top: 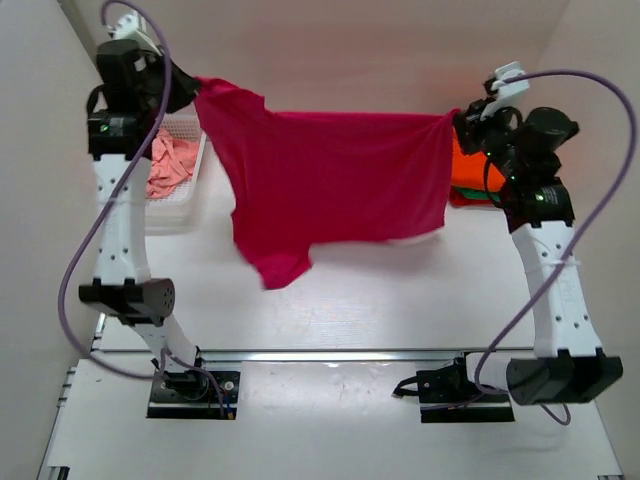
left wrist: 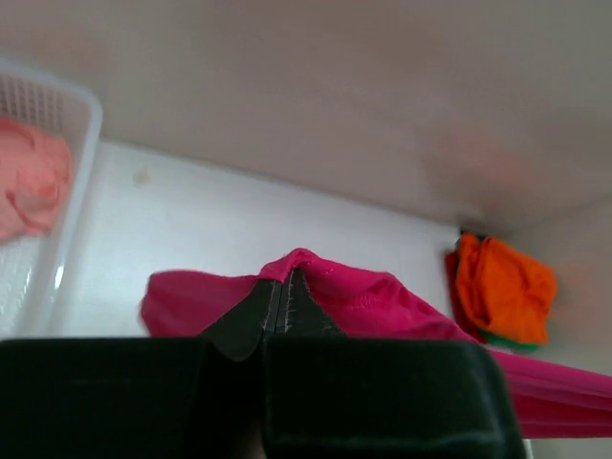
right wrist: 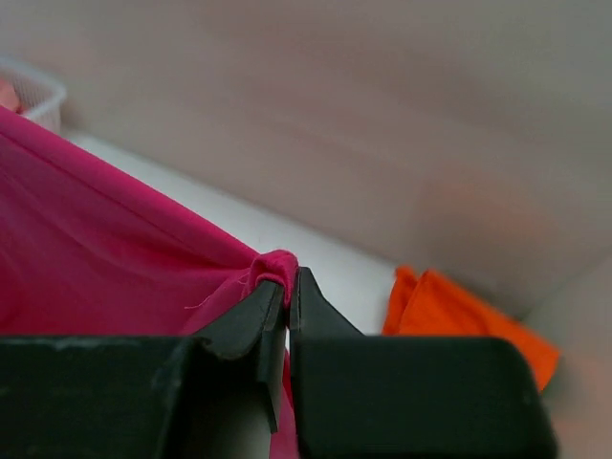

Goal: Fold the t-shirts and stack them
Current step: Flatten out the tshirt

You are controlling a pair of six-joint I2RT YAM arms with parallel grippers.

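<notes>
Two ends of the magenta-pink t-shirt (top: 330,180) are pinched tight, one in the left gripper (left wrist: 287,287), one in the right gripper (right wrist: 289,282); it hangs stretched side to side between them, above the desk (top: 400,300).

White mesh basket (top: 175,212) stands on the white table (top: 400,300), at its far corner. It is left of the left fingers (left wrist: 253,311), well apart. Plain pale walls (top: 350,50) enclose the table.

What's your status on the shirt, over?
Left gripper and right gripper both shut on magenta shirt. Stretched up between them. Orange shirt folded behind right arm.
</notes>
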